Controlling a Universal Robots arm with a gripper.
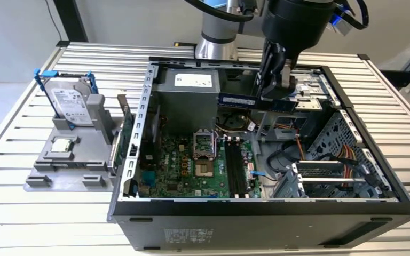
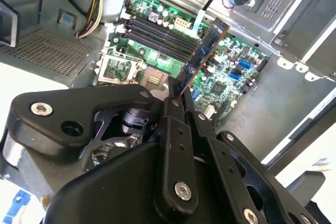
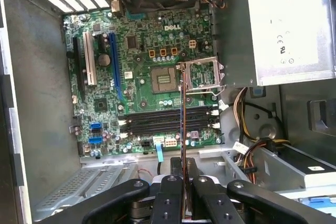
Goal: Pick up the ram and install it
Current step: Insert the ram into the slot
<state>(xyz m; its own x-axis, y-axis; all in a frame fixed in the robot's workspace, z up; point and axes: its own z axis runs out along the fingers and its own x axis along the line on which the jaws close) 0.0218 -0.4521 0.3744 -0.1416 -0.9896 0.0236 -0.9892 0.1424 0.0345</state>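
One black gripper (image 1: 275, 97) hangs over the open computer case (image 1: 262, 210), its fingers (image 2: 174, 124) drawn narrow and clamped on the ram (image 1: 239, 100). In the exterior view the ram is a dark bluish stick held level in the air above the far part of the case. It is gripped nearer its end on the exterior view's right, and about half its length reaches out past the fingers toward the grey power supply (image 1: 190, 88) inside the case. It touches nothing but the fingers and sits well above the green motherboard (image 1: 180, 168) on the case floor. In the second wrist view the ram runs away from the fingertips with a coppery edge along one long side. In the first wrist view it shows edge-on as a thin line between the two fingers, crossing the black memory slots (image 3: 168, 121) at a right angle rather than lying along them. The CPU socket (image 3: 164, 80), its lid swung open, lies on the motherboard just beside those slots. Outside the case, on the exterior view's left, a grey holder (image 1: 70, 165) on the slatted table (image 1: 20, 224) carries a silver hard drive in a blue frame (image 1: 70, 101) standing upright and a square silver chip (image 1: 62, 144) lying flat.
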